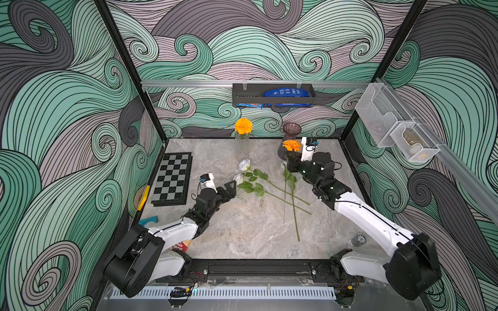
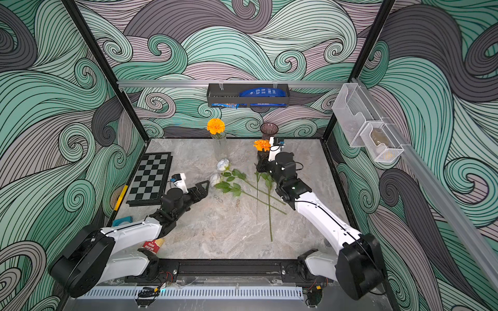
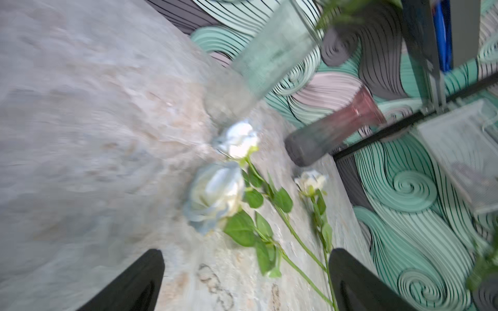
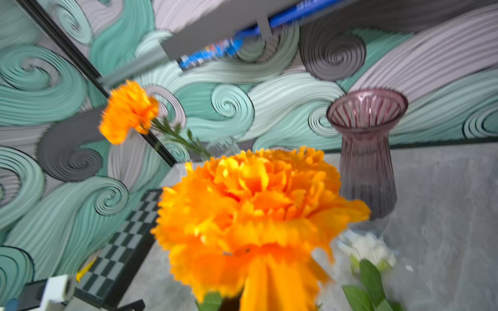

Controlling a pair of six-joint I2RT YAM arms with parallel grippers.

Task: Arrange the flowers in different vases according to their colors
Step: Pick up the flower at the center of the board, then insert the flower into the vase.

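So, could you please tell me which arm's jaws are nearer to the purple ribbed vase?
Right. The right arm has its jaws shut on an orange flower close in front of the purple vase; the left arm holds its jaws open well away, beside the white roses.

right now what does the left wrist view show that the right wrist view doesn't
Only the left wrist view: the left gripper with its jaws apart, and all three white roses lying flat with their stems.

Only the right wrist view: the near orange flower filling the foreground, the far orange flower behind it, and the chessboard.

Both: the purple vase, the table and one white rose.
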